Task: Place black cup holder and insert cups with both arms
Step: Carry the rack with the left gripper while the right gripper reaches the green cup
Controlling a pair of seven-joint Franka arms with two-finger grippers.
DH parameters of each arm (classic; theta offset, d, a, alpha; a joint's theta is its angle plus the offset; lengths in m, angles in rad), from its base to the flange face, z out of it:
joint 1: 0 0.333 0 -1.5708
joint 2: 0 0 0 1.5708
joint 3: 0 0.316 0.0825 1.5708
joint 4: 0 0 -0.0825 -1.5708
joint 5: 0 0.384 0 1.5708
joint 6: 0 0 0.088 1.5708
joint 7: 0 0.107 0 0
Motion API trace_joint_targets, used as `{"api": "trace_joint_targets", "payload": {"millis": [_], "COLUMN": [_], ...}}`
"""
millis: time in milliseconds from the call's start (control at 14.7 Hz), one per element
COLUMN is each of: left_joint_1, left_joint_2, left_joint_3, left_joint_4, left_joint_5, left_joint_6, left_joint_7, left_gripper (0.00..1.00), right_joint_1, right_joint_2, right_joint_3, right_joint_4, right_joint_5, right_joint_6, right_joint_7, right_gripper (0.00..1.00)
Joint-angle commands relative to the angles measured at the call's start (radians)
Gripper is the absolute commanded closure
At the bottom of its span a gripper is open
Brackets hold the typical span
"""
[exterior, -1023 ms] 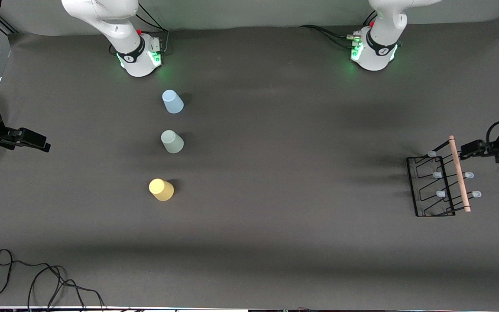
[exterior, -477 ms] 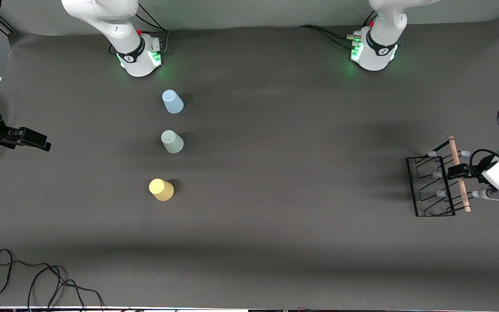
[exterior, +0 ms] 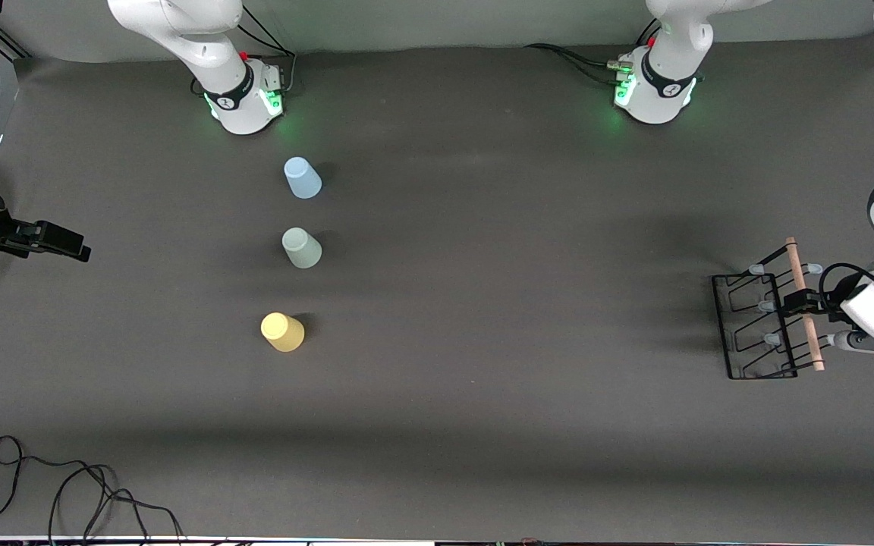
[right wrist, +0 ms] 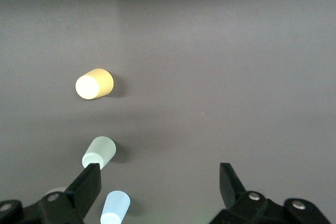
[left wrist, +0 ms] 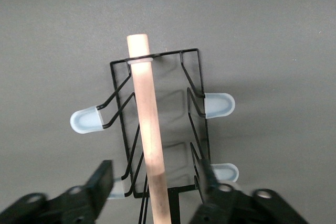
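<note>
The black cup holder (exterior: 756, 326) stands at the left arm's end of the table, its wooden rod handle (exterior: 806, 303) on top. My left gripper (exterior: 798, 303) is open, and its fingers straddle the middle of the rod (left wrist: 149, 140) without touching it. The pale peg tips (left wrist: 218, 104) stick out on both sides. The blue cup (exterior: 302, 178), the mint cup (exterior: 301, 248) and the yellow cup (exterior: 282, 332) stand in a row near the right arm's base. My right gripper (exterior: 77, 252) is open and empty, and it waits in the air at the right arm's end of the table.
A black cable (exterior: 65, 493) lies coiled at the table's near corner at the right arm's end. The right wrist view shows the yellow cup (right wrist: 94, 84), the mint cup (right wrist: 100, 151) and the blue cup (right wrist: 115, 208) on the dark mat.
My left gripper has moved from the rod's end nearer the bases to over the rod's middle and come down around it. The right arm and the cups have not moved.
</note>
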State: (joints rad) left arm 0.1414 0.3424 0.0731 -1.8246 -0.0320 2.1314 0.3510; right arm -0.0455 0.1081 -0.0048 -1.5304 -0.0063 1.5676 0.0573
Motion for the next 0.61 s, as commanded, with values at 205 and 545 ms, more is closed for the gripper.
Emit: {"api": "trace_joint_targets", "payload": {"millis": [205, 545], "left_joint_1": [0.004, 0.018], "left_joint_2": [-0.013, -0.031], "left_joint_3": [0.002, 0.004], "left_joint_4": [0.007, 0.036], "left_joint_5": [-0.016, -0.017], "left_joint_6": [-0.004, -0.025], "left_joint_7": [0.026, 0.019], "left_gripper": [1.0, 1.0], "right_joint_1": [-0.01, -0.007], "right_joint_2": [-0.007, -0.001], "right_joint_3": [-0.003, -0.003], "right_joint_4": [0.01, 0.013], "right_joint_5": [-0.023, -0.021], "right_joint_6": [-0.024, -0.023], "right_joint_7": [-0.002, 0.002], "right_gripper": [0.0, 0.0]}}
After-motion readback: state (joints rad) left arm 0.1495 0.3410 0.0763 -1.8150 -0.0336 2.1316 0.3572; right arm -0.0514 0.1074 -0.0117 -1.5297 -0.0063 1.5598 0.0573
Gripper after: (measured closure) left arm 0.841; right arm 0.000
